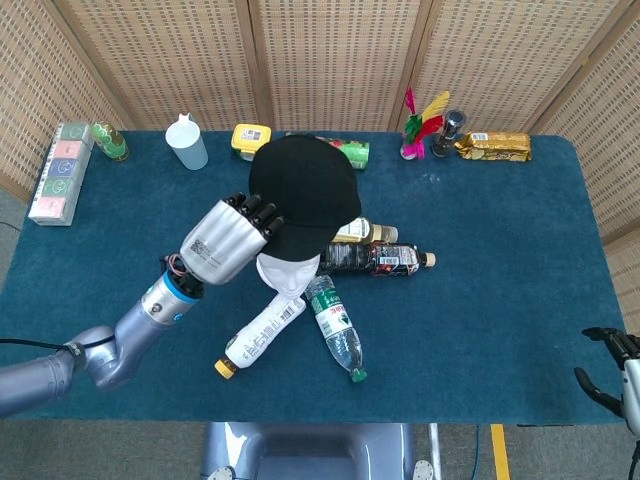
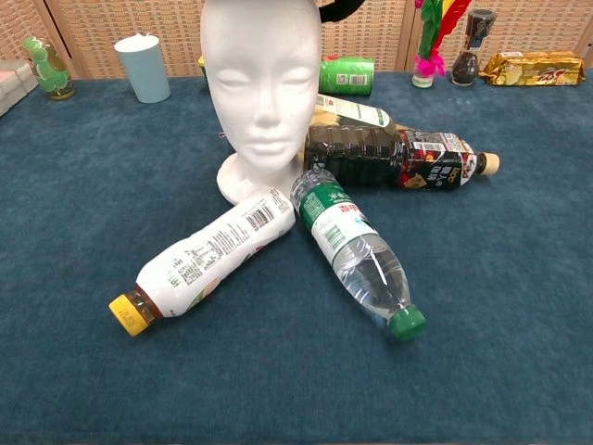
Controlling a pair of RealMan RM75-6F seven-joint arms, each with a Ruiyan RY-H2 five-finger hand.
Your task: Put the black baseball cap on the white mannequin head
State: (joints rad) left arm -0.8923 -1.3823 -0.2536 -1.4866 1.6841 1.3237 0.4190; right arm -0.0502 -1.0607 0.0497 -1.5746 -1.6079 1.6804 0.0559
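The black baseball cap [image 1: 304,192] hangs right over the white mannequin head [image 1: 290,272], hiding most of it in the head view; only the face and base show below the cap. My left hand [image 1: 228,240] grips the cap at its left edge. In the chest view the mannequin head [image 2: 261,88] stands upright at the table's middle, and only a sliver of the cap [image 2: 339,9] peeks in at the top edge. My right hand [image 1: 612,370] is raised at the table's near right corner, fingers apart, holding nothing.
Four bottles lie around the mannequin's base: a white one [image 2: 206,257], a clear green-capped one, a dark one and a light-labelled one. Along the back stand a blue cup [image 1: 187,146], a yellow-lidded tub [image 1: 251,138], a green can [image 2: 346,75], feathers [image 1: 420,122] and a gold packet [image 1: 492,146].
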